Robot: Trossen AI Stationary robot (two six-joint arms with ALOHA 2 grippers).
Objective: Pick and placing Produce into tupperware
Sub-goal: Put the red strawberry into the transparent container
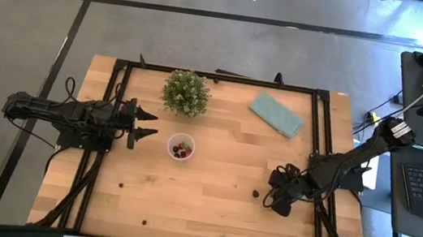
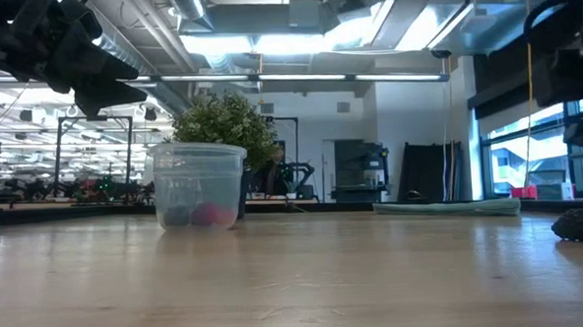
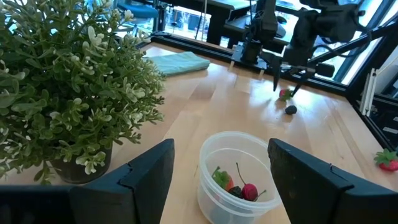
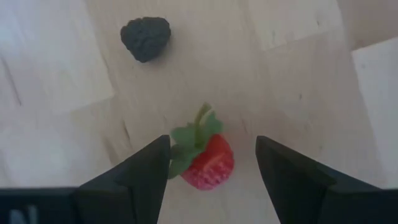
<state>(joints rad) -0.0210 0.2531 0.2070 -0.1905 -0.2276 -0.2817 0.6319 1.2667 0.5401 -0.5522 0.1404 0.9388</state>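
We see a bushy plant [image 1: 185, 92] on the wooden table [image 1: 209, 200], a teal cloth [image 1: 275, 114] well apart from it, near the far edge.

Both arms are dark, near-black jointed links trailing loose black cables, the left arm [image 1: 57, 111] ending in two pointed, wedge-shaped fingers [image 1: 145, 115] and the right arm [image 1: 349, 161] carrying a pale band near its upper joint, its fingers [image 4: 140, 174] broad, matte and flat-faced
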